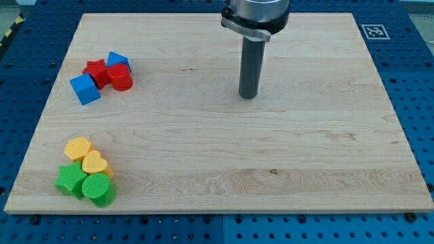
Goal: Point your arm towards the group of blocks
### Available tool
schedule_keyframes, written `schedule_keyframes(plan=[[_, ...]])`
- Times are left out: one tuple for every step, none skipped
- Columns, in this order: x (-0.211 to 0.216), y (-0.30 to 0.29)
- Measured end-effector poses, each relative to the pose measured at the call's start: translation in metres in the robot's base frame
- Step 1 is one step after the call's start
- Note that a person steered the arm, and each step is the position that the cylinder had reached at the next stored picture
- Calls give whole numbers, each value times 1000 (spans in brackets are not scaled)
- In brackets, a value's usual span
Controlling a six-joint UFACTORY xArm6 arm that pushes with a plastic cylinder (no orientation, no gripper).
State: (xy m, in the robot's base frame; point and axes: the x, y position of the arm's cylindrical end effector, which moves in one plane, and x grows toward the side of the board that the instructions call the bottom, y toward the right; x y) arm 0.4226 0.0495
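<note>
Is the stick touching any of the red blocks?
No, my tip stands alone mid-board, far right of the red star and red cylinder.

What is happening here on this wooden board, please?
A robot arm with a dark rod stands over the wooden board. My tip rests on bare wood near the view's top centre, touching no block. At the upper left sit a red star, a red cylinder and two blue blocks. At the lower left sit two yellow and two green blocks.

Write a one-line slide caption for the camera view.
My tip rests mid-board, far right of a red-and-blue block cluster and a yellow-and-green cluster.
</note>
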Motion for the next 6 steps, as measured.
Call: schedule_keyframes(plan=[[0, 0], [7, -9], [26, -44], [51, -85], [66, -120], [66, -122]])
